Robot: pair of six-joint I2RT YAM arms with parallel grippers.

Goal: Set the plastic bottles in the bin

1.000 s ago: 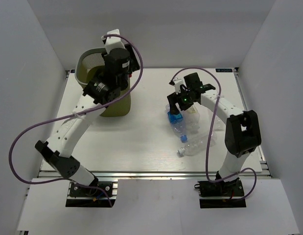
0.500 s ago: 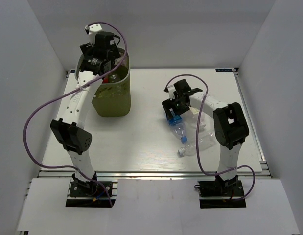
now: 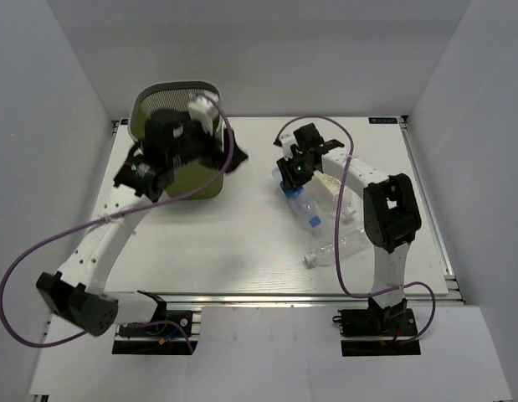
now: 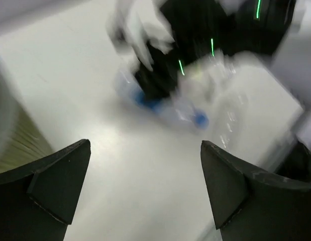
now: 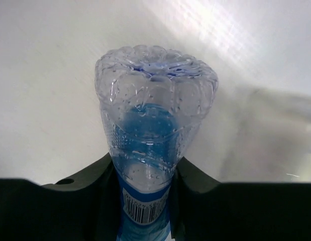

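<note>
The olive-green mesh bin [image 3: 176, 90] stands at the far left of the table. My left gripper [image 3: 226, 158] hangs open and empty just right of the bin's front corner; the left wrist view, blurred, has its fingers [image 4: 60, 178] spread wide above bare table. My right gripper [image 3: 293, 171] is shut on a clear plastic bottle with a blue label [image 3: 287, 188]; in the right wrist view the bottle [image 5: 154, 131] is pinched at its label, its base pointing away. Beside it lie a cream-labelled bottle [image 3: 330, 183] and two bare ones [image 3: 335, 248].
The bin's wall [image 4: 8, 131] shows at the left edge of the left wrist view, and the right arm [image 4: 195, 30] with the blurred bottles [image 4: 171, 108] lies ahead. The left arm's purple cable [image 3: 49, 243] loops past the table's left edge.
My left gripper opened above the bin, then swung down and right to the bin's front corner. My right gripper closed on the blue-labelled bottle and shifted it slightly left.
</note>
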